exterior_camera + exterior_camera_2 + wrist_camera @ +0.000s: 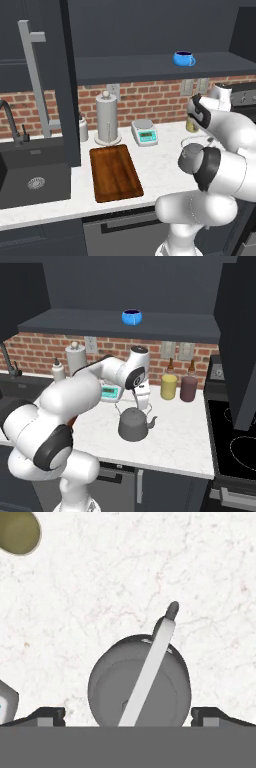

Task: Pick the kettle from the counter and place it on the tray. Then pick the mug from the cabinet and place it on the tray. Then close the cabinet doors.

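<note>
The grey kettle [133, 427] stands on the white marble counter [180, 436], spout pointing right toward the stove. My gripper [141, 404] hangs just above its wire handle, pointing down. In the hand view the kettle [140, 684] lies between my two fingertips [48, 715], which stand wide apart and open, touching nothing. The arm partly covers the kettle [191, 156] in the left base view. The brown wooden tray [116, 173] lies bare on the counter to the left. The blue mug [184, 58] sits on the shelf of the open cabinet [150, 67].
Both cabinet doors stand open, the left one [50, 75] over the sink and the right one [240, 341] over the stove [235, 443]. A paper-towel roll [107, 120], a scale [144, 132], a yellow jar [169, 387] and a maroon jar [188, 388] line the brick wall. The black sink [30, 180] lies left of the tray.
</note>
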{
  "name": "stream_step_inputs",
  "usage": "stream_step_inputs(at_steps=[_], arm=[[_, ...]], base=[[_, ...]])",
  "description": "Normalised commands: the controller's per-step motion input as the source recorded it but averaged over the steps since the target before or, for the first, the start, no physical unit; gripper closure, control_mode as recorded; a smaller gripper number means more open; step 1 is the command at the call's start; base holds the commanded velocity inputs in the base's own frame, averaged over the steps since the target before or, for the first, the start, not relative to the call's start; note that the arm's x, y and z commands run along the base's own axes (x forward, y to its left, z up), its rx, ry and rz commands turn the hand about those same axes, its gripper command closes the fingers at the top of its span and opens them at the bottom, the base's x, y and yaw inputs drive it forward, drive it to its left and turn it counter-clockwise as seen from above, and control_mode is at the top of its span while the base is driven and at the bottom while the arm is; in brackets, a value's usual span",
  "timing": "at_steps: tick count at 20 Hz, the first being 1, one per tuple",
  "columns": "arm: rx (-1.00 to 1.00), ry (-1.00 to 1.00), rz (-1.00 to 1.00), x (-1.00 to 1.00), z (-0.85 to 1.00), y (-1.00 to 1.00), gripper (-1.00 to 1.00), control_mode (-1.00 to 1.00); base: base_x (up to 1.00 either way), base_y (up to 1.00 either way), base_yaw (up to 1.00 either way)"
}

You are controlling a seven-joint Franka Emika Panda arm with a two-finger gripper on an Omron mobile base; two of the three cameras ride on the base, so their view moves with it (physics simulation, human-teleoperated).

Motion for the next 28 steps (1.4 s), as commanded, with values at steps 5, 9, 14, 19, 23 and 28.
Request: stream_step_inputs(at_steps=[5, 9, 14, 19, 23, 28], arm=[[0.00, 0.02, 0.00, 0.11, -0.13, 0.00, -1.00, -1.00], [0.01, 0.03, 0.00, 0.23, -0.03, 0.00, -1.00, -1.00], [0.00, 0.06, 0.00, 0.29, -0.04, 0.00, -1.00, -1.00], [0.00, 0.03, 0.00, 0.08, -0.14, 0.00, -1.00, -1.00], [0.00, 0.01, 0.00, -0.03, -0.25, 0.00, -1.00, -1.00], [0.00, 0.01, 0.00, -0.12, -0.31, 0.01, -1.00, -1.00]], base=[[0.00, 0.00, 0.00], [0.00, 0.00, 0.00], [0.00, 0.00, 0.00], [0.00, 0.00, 0.00], [0.00, 0.00, 0.00], [0.00, 0.00, 0.00]])
